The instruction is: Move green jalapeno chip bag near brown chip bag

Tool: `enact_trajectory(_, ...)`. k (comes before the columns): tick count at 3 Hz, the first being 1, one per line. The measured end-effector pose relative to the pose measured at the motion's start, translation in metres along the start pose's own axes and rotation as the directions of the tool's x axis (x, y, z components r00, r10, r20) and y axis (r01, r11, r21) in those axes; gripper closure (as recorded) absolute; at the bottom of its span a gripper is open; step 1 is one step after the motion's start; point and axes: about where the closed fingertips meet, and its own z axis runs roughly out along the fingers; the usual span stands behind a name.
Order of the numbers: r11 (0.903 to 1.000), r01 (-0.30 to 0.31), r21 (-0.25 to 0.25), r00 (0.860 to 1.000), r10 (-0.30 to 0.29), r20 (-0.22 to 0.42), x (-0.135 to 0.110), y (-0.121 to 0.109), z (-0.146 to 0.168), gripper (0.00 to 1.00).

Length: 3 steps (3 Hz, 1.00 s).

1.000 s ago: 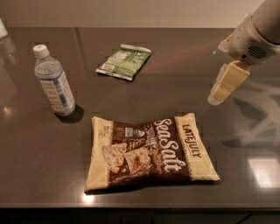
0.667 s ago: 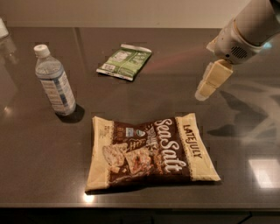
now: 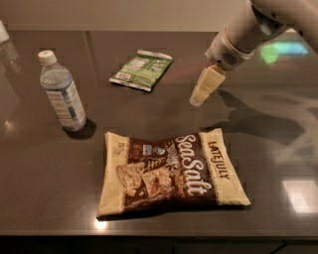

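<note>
Far left, a plastic water bottle (image 3: 62, 92) stands upright on the bench (image 3: 44, 178), white cap on, label wrapped round its body. It looks clear, but I can't tell how full it is. Its shadow sits tight at its base.

Next across and farther back is the green jalapeno chip bag (image 3: 141, 69). It lies flat and sealed, with white label patches along its near edge, and nothing touches it.

At near centre lies the brown chip bag (image 3: 171, 171), large and flat, cream borders at left and right, "Sea Salt" script and pictured chips facing up. It sits well apart from the green bag, with bare bench between them.

To the right, the gripper (image 3: 198, 97) hangs above the bench, just right of the green jalapeno chip bag and off it, pointing down and to the left from the white arm (image 3: 243, 32). The jaws are spread wide. They hold nothing. The arm's shadow (image 3: 258, 124) falls across the bench to the right.

The bench is dark, glossy and brown-grey. A green glint (image 3: 278, 52) shows far right and a pale square reflection (image 3: 300, 194) near right. A light wall (image 3: 124, 15) runs behind.
</note>
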Motion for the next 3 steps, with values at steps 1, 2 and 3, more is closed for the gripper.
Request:
enact_trajectory(1, 0.9999, -0.013, 0.001, 1.000, 0.013, 0.009, -0.021, -0.016, 0.029, 0.00)
enact_trajectory(2, 0.9995, -0.029, -0.010, 0.999, 0.030, 0.021, -0.044, -0.028, 0.056, 0.00)
enact_trajectory(3, 0.9991, -0.036, -0.021, 0.999, 0.037, 0.027, -0.065, -0.037, 0.080, 0.00)
